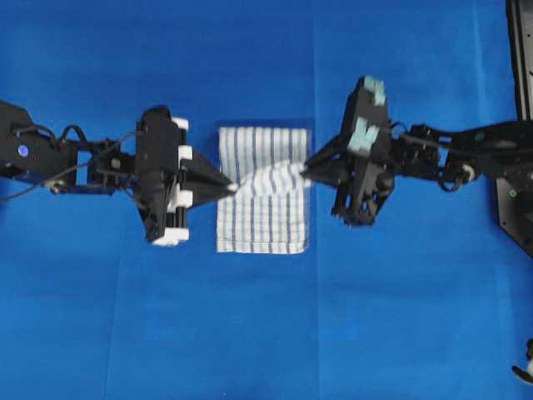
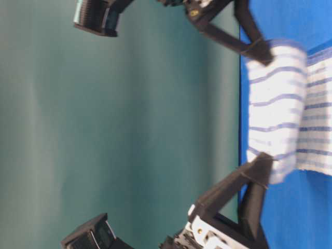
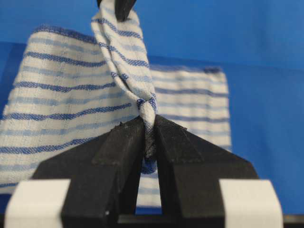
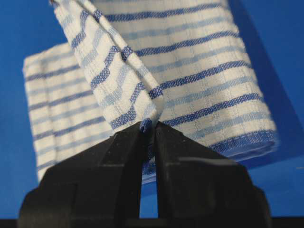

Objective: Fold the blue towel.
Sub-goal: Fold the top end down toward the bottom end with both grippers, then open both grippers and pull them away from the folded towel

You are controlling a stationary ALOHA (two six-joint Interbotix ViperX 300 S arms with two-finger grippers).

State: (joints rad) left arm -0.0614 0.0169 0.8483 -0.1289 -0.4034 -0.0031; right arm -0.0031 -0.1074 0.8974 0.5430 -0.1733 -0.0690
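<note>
Blue cloth-covered table [image 1: 400,333] carries the white blue-striped woven towel [image 1: 262,212] at centre; left gripper [image 1: 229,187] and right gripper [image 1: 306,169] pinch its raised fold at opposite ends, stretched left-right between them.

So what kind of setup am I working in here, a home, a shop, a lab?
Most likely a lab test bench, not a home: a plain blue table covering, a bare green backdrop behind it, and two fixed arms, left gripper and right gripper, holding the white blue-striped towel.
</note>
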